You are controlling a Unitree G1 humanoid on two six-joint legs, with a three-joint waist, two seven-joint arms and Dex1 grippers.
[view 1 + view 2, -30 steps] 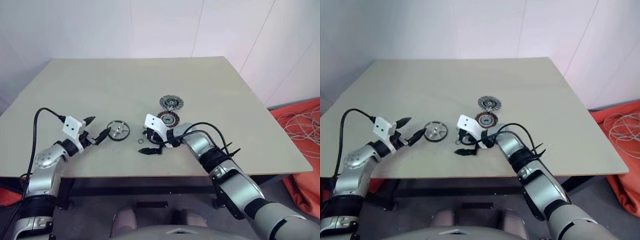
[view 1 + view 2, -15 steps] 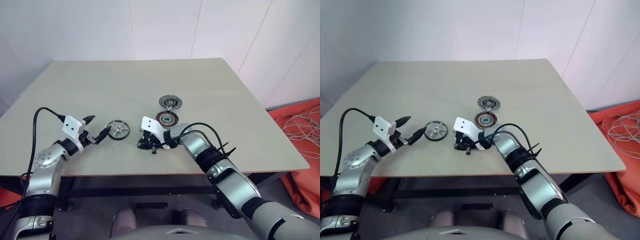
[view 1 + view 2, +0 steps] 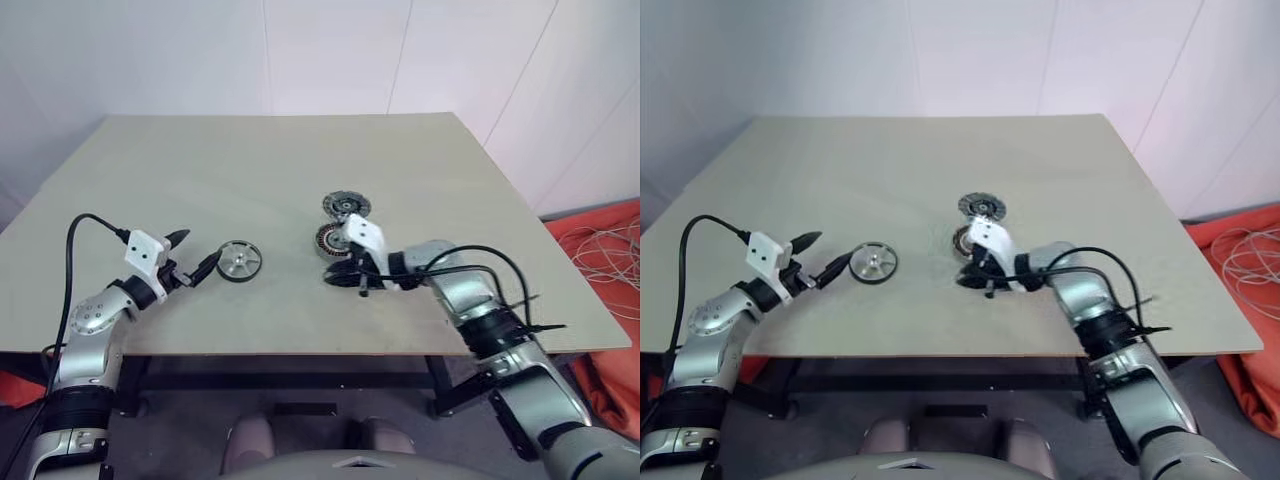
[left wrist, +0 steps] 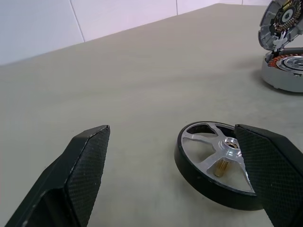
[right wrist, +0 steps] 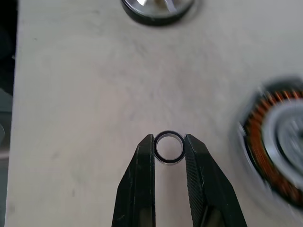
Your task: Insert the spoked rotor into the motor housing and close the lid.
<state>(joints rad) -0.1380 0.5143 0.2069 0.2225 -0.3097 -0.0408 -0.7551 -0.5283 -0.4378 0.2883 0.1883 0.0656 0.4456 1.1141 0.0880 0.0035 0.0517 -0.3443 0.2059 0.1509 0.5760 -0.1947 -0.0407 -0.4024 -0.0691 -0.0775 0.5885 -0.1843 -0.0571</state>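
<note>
Right end effector [image 5: 169,150] is pinching a small metal ring [image 5: 169,147] beside the housing [image 3: 333,240]. Left end effector [image 3: 196,258] is wide open by the rotor [image 3: 238,260].

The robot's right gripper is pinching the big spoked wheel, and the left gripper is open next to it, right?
Not quite. The right gripper is pinching the tiny metal ring, not the big wheel, as the right wrist view shows. The spoked rotor lies on the table, with the open left gripper beside it.

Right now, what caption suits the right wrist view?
Right gripper pinching a small metal ring above the table, beside the copper-wound motor housing.
</note>
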